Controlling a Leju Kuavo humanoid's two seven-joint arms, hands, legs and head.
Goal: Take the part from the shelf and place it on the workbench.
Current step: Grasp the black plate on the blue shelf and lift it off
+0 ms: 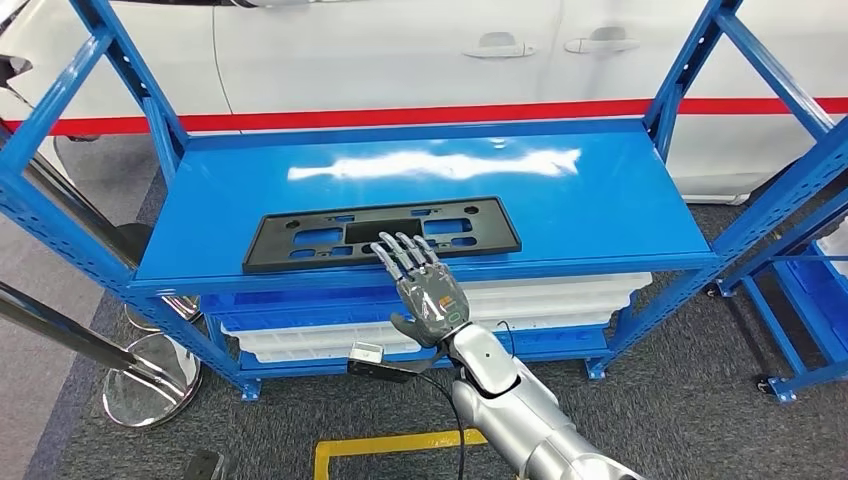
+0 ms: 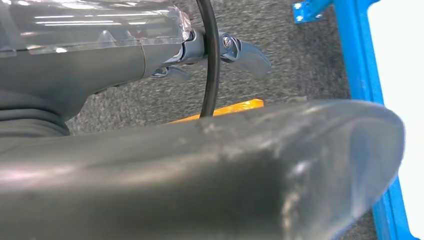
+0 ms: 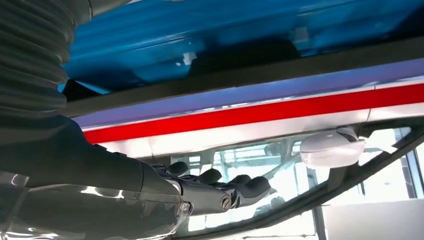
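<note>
Your right hand (image 1: 428, 291) is raised at the front edge of the glossy blue metal shelf (image 1: 600, 210), its back toward the head camera, fingers (image 1: 405, 255) straight and spread, gripping nothing. The fingertips overlap the near edge of the flat black plastic rectangular frame part (image 1: 300, 240) in the head view; you cannot confirm contact from it. That part lies flat on the shelf top, toward the front, its long side parallel to the shelf edge. In your right wrist view the dark fingers (image 3: 240, 185) extend together in a row, empty, before a white car body with a red stripe (image 3: 280, 112). Your left hand (image 2: 240, 55) appears in its wrist view over grey carpet (image 2: 300, 60); whether its fingers are wide or closed cannot be told. White plastic trays (image 1: 560, 295) sit stacked on the lower level.
</note>
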